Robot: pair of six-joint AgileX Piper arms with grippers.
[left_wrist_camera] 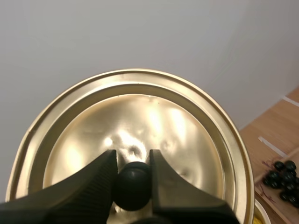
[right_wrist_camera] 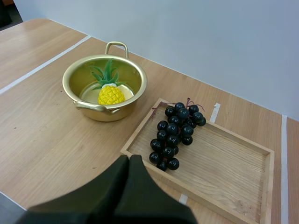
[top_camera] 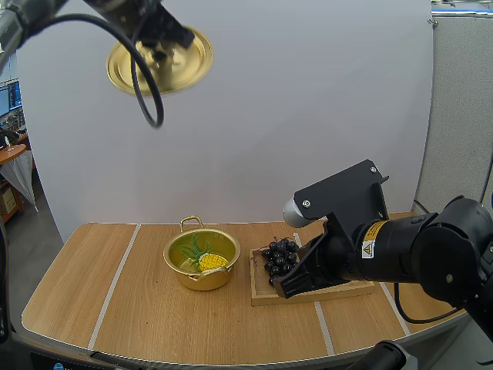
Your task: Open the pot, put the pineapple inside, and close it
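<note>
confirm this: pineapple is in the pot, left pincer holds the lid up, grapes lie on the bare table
Wrong about the grapes: they lie on the wooden tray, not the bare table, as the right wrist view shows. The pineapple is in the pot and the left pincer holds the lid up.

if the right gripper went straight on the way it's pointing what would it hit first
Most likely the wooden tray's near rim, with the grapes just beyond it. The shut right gripper aims down at that spot, though depth is hard to judge.
</note>
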